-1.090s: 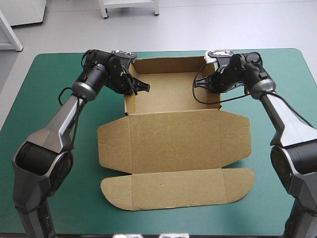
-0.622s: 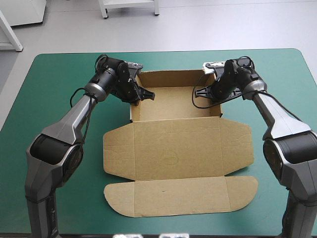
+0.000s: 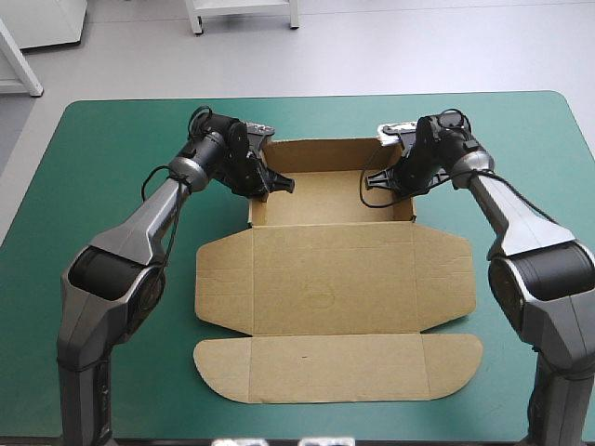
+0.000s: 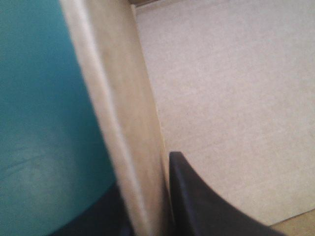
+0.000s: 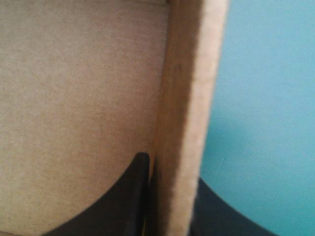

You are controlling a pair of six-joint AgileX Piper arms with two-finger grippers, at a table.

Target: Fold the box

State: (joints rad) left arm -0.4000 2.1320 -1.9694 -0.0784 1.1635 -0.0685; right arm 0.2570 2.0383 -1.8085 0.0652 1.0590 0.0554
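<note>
Nearest you, the brown box (image 3: 330, 279) lay on the table's teal-green cover (image 3: 102, 186). Its rounded flap (image 3: 335, 367) and then its lid (image 3: 279, 269) were spread flat toward the near edge.

Beyond the lid stood the open tray (image 3: 325, 200) with its walls raised, and both grippers met it there.

The left gripper (image 3: 270, 181) was pinched on the tray's left wall (image 4: 123, 123). In the left wrist view the wall stood between the black fingers (image 4: 197, 206). One finger was inside against the board, and the other was outside over the cover. The tray's floor lay beside and ahead of the inner finger.

The right gripper (image 3: 395, 181) clamped the right wall (image 5: 187, 98) in the same way. One finger (image 5: 123, 206) was inside the tray and the other outside on the cover side, with the wall running straight ahead between them.

Inside the tray you could see its brown floor and the inner finger of each gripper. The far wall closed the tray off ahead of and between the two grippers.
</note>
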